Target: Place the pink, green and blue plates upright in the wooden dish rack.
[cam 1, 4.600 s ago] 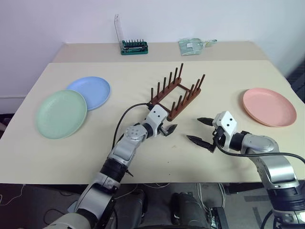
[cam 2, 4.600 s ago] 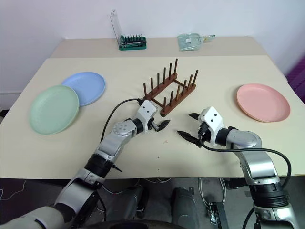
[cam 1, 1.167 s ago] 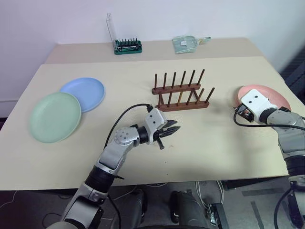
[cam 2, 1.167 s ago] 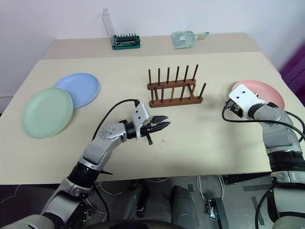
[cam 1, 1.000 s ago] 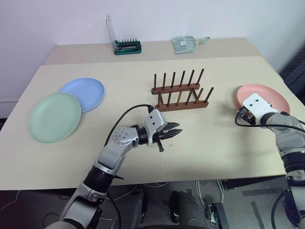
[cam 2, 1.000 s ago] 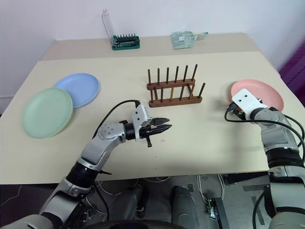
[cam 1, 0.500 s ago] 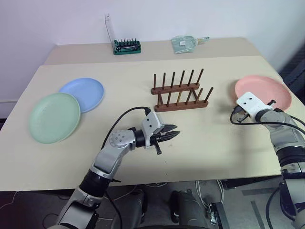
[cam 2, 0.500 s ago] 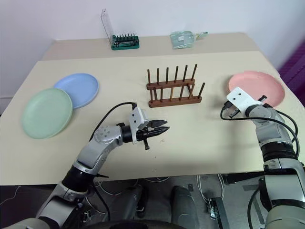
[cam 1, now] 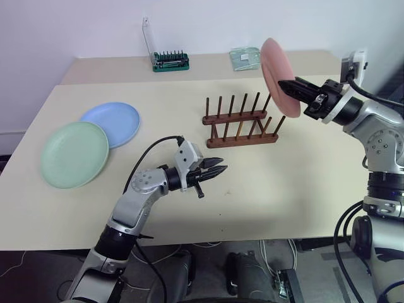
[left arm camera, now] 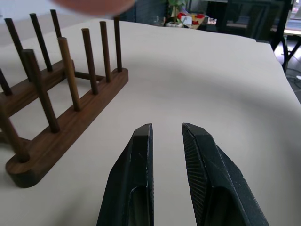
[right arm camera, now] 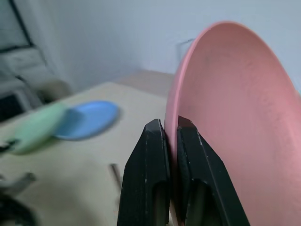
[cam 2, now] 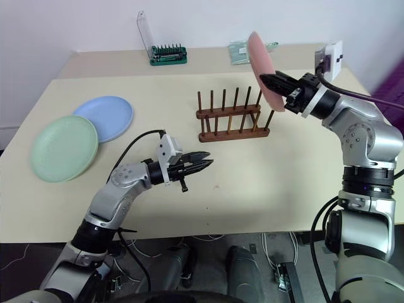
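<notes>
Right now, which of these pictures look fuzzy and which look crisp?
Right wrist view: the blue plate and green plate are smeared, while the pink plate at the black fingers is sharp. Left wrist view: the wooden dish rack is crisp. Eye views: even light, soft shadows.

The two head views look forward and down from above the near edge of the table point(cam 1: 303, 189), taking in its whole top and the wall behind; they are a stereo pair, nearly the same picture, the right eye's content sitting slightly further left in the frame. Both hold the wooden dish rack point(cam 1: 242, 123) near the centre. The left wrist view sits low, just above the tabletop, looking along its own fingers point(left arm camera: 136, 188) at the rack point(left arm camera: 56, 108) close at the left of the frame. The right wrist view looks along its fingers point(right arm camera: 148, 188) from high up, very near the pink plate point(right arm camera: 225, 113), with the blue plate point(right arm camera: 87, 120) far off.
</notes>
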{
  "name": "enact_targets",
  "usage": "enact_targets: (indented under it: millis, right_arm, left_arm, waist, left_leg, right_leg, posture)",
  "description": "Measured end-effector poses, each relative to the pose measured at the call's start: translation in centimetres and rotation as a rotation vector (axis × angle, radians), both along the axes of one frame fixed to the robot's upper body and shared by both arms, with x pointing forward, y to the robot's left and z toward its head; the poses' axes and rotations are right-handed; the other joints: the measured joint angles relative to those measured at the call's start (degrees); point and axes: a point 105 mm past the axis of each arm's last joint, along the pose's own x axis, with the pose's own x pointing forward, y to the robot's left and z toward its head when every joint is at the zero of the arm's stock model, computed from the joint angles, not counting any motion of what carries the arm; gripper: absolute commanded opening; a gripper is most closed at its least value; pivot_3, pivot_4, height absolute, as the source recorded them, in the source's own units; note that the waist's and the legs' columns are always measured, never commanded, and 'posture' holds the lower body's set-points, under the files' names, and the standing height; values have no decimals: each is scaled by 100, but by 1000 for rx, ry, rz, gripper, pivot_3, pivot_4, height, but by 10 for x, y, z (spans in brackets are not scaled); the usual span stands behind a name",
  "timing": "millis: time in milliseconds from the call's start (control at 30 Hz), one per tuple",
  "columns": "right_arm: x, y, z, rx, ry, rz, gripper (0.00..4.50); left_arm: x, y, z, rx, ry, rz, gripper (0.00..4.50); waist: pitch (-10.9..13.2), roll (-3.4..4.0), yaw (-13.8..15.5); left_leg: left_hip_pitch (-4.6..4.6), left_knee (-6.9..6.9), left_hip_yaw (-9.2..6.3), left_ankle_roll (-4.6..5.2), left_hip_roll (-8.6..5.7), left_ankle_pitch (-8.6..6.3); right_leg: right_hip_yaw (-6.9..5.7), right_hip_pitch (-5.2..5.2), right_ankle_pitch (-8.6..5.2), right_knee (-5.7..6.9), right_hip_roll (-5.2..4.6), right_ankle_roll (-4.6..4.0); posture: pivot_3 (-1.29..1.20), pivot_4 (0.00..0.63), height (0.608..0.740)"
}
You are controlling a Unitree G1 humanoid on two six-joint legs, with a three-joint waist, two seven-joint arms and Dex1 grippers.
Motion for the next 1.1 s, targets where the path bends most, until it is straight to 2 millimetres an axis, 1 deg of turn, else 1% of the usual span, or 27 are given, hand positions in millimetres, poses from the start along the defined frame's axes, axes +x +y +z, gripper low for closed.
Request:
enact_targets:
  millis: [100,200,300,400,533,800,933,1033,1067,1100]
  right_arm:
    - [4,3,9,85,32,29,65]
    - [8,3,10,147,67,38,65]
    - [10,1,10,165,77,33,65]
    - [10,-1,15,194,80,33,65]
    - [11,-1,12,224,123,42,65]
    - [12,-1,12,248,137,37,65]
    - [26,-9,2,278,201,-29,65]
    - [33,-14,3,315,221,-50,1040]
    - [34,-15,1,319,228,-55,1462]
    - [35,-16,-1,321,235,-61,2010]
  left_arm:
    - [1,1,1,-2,-1,9,979]
    - [0,1,2,-4,-7,14,979]
    - [-2,2,0,-7,-3,24,979]
    - [-3,2,0,-8,-4,29,979]
    - [-4,2,0,-9,-2,29,979]
    - [-4,2,0,-12,0,25,979]
    - [-4,1,1,-17,-2,23,979]
    - [-4,0,1,-17,-2,22,979]
    - [-4,0,1,-18,-2,22,979]
    - [-4,0,1,-18,-2,23,979]
  waist:
    - [0,0,-4]
    - [0,0,-4]
    - [0,0,-4]
    - [0,0,-3]
    - [0,0,-5]
    - [0,0,-8]
    - [0,0,-9]
    - [0,0,-9]
    - [0,0,-9]
    - [0,0,-9]
  left_leg:
    - [0,-4,0,0,1,0]
    - [0,-5,0,-1,1,0]
    - [0,-4,2,0,0,0]
    - [0,-4,2,0,0,0]
    - [0,-4,2,0,1,0]
    - [-1,-5,3,0,1,0]
    - [0,-4,4,0,1,0]
    - [0,-4,5,0,1,0]
    - [-1,-4,5,0,1,0]
    - [-1,-4,5,0,1,0]
  right_leg:
    - [0,-3,8,1,2,13]
    - [0,-3,8,1,1,13]
    - [1,-3,8,0,0,13]
    - [1,-3,8,1,-1,12]
    - [1,-3,8,0,0,12]
    - [0,-4,8,1,0,13]
    - [0,-4,9,2,0,11]
    - [0,-4,9,0,0,11]
    - [0,-4,9,0,0,11]
    - [0,-4,9,-1,0,11]
  posture:
    - [0,150,740]
    - [0,150,740]
    - [0,150,740]
    - [0,150,740]
    - [0,150,740]
    - [0,150,740]
    - [0,150,740]
    - [0,150,740]
    - [0,150,740]
    - [0,150,740]
